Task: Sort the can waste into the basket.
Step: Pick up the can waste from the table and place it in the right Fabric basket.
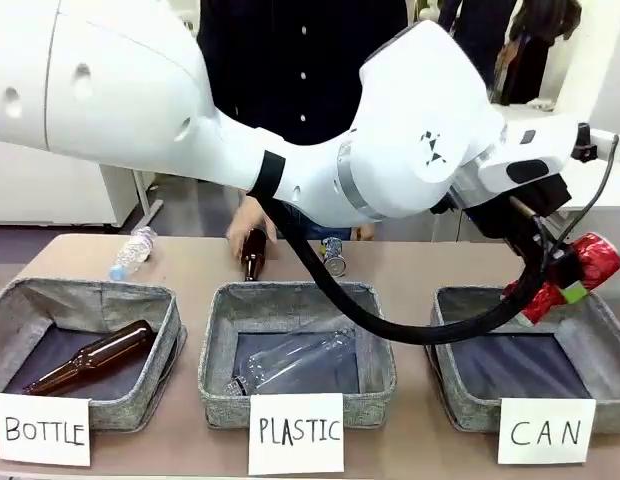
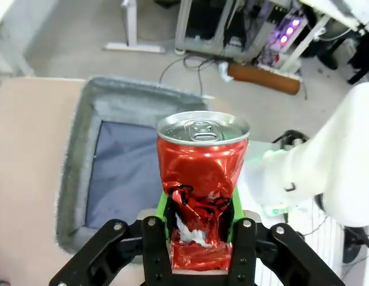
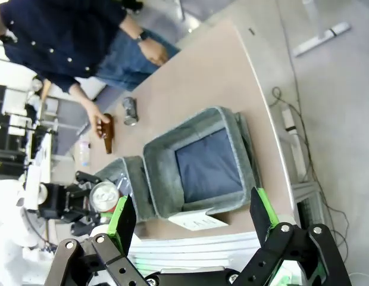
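Note:
My left gripper (image 1: 558,290) is shut on the dented red can (image 1: 595,258) and holds it in the air above the right-hand grey basket (image 1: 460,400) with the "CAN" sign (image 1: 546,431). In the left wrist view the red can (image 2: 202,173) sits upright between the green pads (image 2: 162,205), with the basket's dark lining (image 2: 122,173) below it. The dark blue and silver can (image 1: 333,257) lies on the table near the person. High over the table's right end, my right gripper (image 3: 190,217) is open and holds nothing, looking down on the basket (image 3: 152,173).
The person's hand (image 1: 242,222) rests on a brown bottle (image 1: 253,252) at the far side. A clear plastic bottle (image 1: 132,252) lies at the far left. The "BOTTLE" basket (image 1: 170,330) holds a brown bottle, and the "PLASTIC" basket (image 1: 215,350) holds a clear one.

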`<state>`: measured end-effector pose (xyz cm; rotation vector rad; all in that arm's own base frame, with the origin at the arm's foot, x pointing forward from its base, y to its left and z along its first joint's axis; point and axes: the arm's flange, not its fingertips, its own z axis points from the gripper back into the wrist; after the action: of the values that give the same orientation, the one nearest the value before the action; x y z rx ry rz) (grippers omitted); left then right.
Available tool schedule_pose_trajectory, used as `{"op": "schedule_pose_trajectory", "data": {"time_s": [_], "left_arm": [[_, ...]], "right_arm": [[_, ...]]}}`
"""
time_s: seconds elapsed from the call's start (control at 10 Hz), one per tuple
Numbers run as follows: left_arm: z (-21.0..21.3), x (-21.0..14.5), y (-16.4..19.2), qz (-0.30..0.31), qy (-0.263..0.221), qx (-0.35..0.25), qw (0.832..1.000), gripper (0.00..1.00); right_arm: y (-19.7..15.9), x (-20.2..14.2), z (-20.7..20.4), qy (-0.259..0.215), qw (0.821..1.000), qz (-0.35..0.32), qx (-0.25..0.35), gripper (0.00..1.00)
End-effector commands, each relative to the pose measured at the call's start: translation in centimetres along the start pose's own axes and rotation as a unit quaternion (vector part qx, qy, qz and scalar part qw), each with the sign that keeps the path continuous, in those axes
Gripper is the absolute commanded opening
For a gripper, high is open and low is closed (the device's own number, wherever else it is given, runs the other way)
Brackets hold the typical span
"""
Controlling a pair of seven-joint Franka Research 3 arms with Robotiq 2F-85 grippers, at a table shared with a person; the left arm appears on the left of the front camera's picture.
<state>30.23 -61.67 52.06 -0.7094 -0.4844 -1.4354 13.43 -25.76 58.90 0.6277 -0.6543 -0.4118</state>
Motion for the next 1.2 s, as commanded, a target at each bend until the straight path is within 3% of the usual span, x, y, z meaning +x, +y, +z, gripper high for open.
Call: {"op": "schedule_pose_trajectory", "data": {"time_s": [0.0, 0.1, 0.3, 0.6, 0.7, 0.8, 1.1], "left_arm": [[2.2, -1.4, -1.4, 0.002, -0.007, -0.010, 1.000, 0.41], [0.0, 0.0, 0.0, 0.000, 0.000, 0.000, 1.000, 0.41], [-3.8, -0.9, 1.9, -0.014, 0.009, 0.012, 1.000, 0.41], [-5.9, -1.8, 2.7, -0.012, 0.017, 0.020, 1.000, 0.41], [-6.0, -2.0, 2.8, -0.006, 0.015, 0.025, 1.000, 0.58], [-6.2, -2.0, 2.7, -0.013, 0.019, 0.022, 0.999, 0.98], [-6.3, -2.1, 2.5, -0.014, 0.018, 0.020, 1.000, 1.00]], "right_arm": [[0.2, 0.0, 0.7, 0.000, 1.000, -0.011, 0.011, 1.00], [0.2, 0.0, 0.7, 0.000, 1.000, -0.011, 0.011, 1.00], [0.2, 0.0, 0.7, 0.000, 1.000, -0.011, 0.011, 1.00], [0.2, 0.0, 0.7, 0.000, 1.000, -0.011, 0.011, 1.00], [0.2, 0.0, 0.7, 0.000, 1.000, -0.011, 0.011, 1.00], [0.2, 0.0, 0.7, 0.000, 1.000, -0.011, 0.011, 1.00], [0.2, 0.0, 0.7, 0.000, 1.000, -0.011, 0.011, 1.00]]}}
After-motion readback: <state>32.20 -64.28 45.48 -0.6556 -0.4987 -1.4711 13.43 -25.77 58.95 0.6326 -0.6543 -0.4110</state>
